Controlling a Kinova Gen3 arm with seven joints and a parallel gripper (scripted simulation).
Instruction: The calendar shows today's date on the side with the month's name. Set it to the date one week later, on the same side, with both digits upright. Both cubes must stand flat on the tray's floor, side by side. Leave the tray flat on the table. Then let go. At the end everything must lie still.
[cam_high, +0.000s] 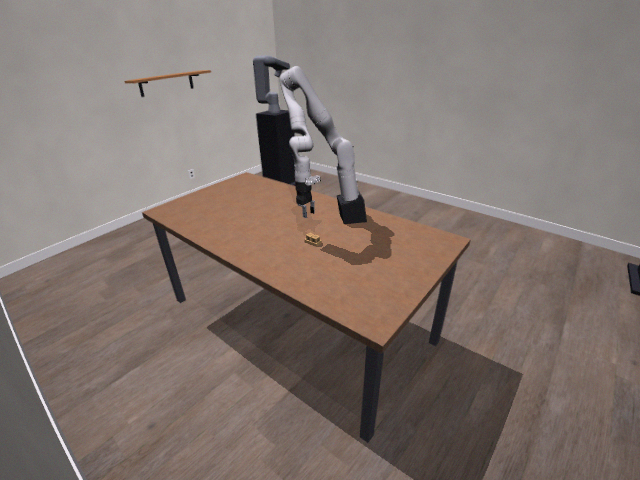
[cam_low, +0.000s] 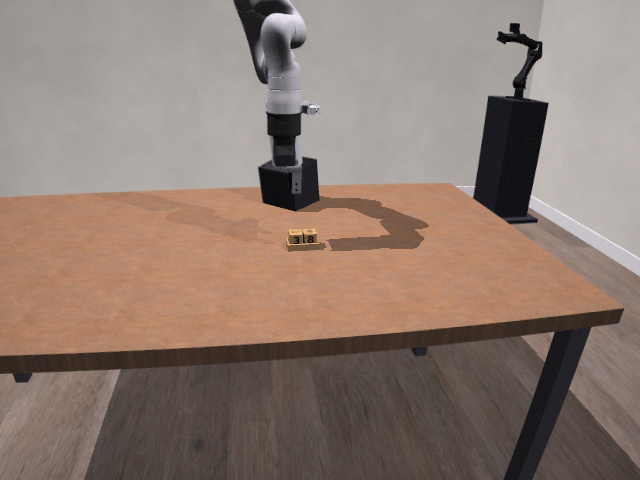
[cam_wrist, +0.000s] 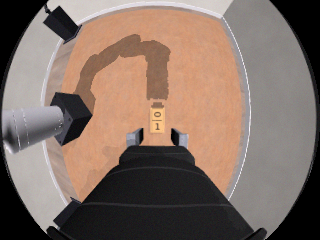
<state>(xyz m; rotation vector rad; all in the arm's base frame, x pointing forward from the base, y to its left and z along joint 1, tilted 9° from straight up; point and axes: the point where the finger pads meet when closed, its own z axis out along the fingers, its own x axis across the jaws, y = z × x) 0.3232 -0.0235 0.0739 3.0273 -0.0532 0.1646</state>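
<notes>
The calendar is a small wooden tray (cam_low: 303, 246) near the middle of the table, and it also shows in the top view (cam_high: 313, 239). Two wooden cubes stand in it side by side. Towards the exterior view the left cube (cam_low: 295, 237) shows a 3 and the right cube (cam_low: 309, 236) shows an 8, both upright. In the wrist view the cubes (cam_wrist: 158, 120) lie just beyond the fingertips, with 0 and 1 on the faces I see. My gripper (cam_high: 307, 210) (cam_wrist: 157, 134) points down above the calendar. It is open and empty.
The arm's black base (cam_low: 288, 183) sits on the table just behind the calendar. A black pedestal with a camera arm (cam_low: 509, 155) stands on the floor beyond the table's right end. A shelf (cam_high: 168, 77) hangs on the left wall in the top view.
</notes>
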